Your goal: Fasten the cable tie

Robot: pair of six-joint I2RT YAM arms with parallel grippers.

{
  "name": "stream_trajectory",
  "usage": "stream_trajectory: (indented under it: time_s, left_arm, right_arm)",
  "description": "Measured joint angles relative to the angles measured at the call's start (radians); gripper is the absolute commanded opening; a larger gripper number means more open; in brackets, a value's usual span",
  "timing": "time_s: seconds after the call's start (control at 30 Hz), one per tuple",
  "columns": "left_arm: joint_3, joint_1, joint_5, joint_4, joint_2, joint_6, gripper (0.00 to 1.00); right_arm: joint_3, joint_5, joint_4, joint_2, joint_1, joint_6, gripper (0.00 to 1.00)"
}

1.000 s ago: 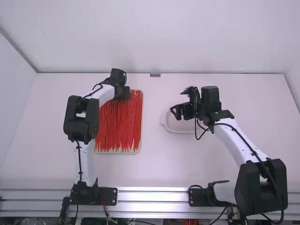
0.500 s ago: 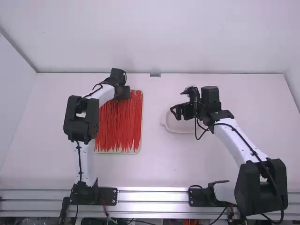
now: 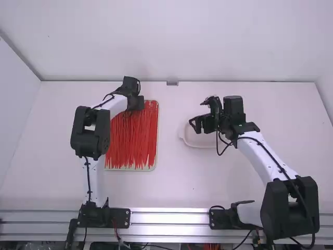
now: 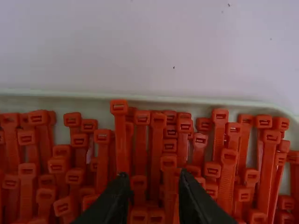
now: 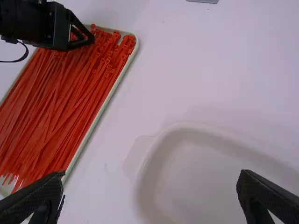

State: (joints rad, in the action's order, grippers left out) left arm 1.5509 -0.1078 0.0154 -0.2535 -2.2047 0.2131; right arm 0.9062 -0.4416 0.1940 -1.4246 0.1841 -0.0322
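Red plastic cable ties [image 3: 132, 136] lie packed side by side in a pale cream rectangular tray [image 3: 130, 169] on the white table [image 3: 208, 177], left of the middle in the high view. Their long axes run away from the arms' bases, fanning slightly, and the bundle fills the tray from its near rim to its far rim. The left gripper [image 3: 136, 104] sits over the far end of the bundle. To the right, well apart from the tray, the right gripper [image 3: 201, 119] hangs above a shallow white plastic dish with rounded corners [image 3: 183, 136]. In the left wrist view, the ties' square slotted heads point at the tray's far rim, staggered in several rows. The strip of rim shows just beyond them, with bare table past it. The left gripper's two black fingers [image 4: 120, 198] stand a little apart, unclenched. Their tips are down among the heads, with a few ties between them, none visibly pinched. In the right wrist view, the right gripper's fingers [image 5: 38, 198] are spread wide with nothing between them. They are above the dish, whose raised rim curves around a pale interior. Beyond it, the tray of ties runs lengthwise away, with the left gripper at its far end.
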Motion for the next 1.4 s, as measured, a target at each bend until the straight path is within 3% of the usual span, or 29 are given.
stream_trajectory:
  time_s: [0.97,1.4]
  left_arm:
    - [0.0,-0.002,0.01,0.01,0.0,0.001,0.25]
    - [0.0,-0.018,0.01,0.01,0.0,0.001,0.34]
  right_arm:
    - [0.0,0.0,0.0,0.0,0.0,0.0,0.99]
    - [0.0,-0.001,0.0,0.0,0.0,0.0,0.99]
